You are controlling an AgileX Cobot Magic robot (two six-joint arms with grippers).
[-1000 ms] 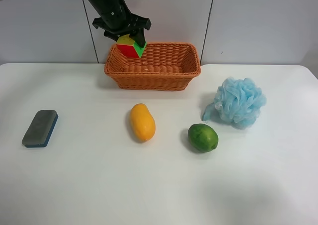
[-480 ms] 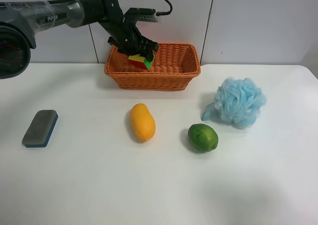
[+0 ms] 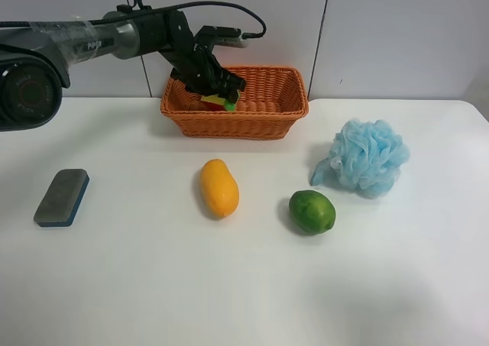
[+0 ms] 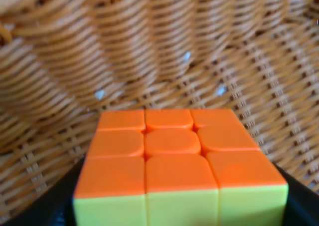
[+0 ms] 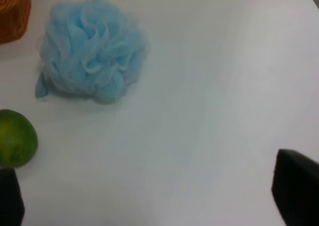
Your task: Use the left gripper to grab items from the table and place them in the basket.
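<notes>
My left gripper, black on a black arm, reaches down inside the wicker basket at the back of the white table. It is shut on the puzzle cube, low in the basket's left half. In the left wrist view the cube shows orange and yellow faces between black fingers, just above the woven bottom. The mango, green fruit, blue pouf and eraser lie on the table. My right gripper is open and empty.
The right wrist view shows the pouf, the green fruit and a corner of the basket on the white table. A grey panelled wall stands behind the table.
The left gripper has lowered the cube from above the basket's left rim down into the basket. The other items have not moved.
</notes>
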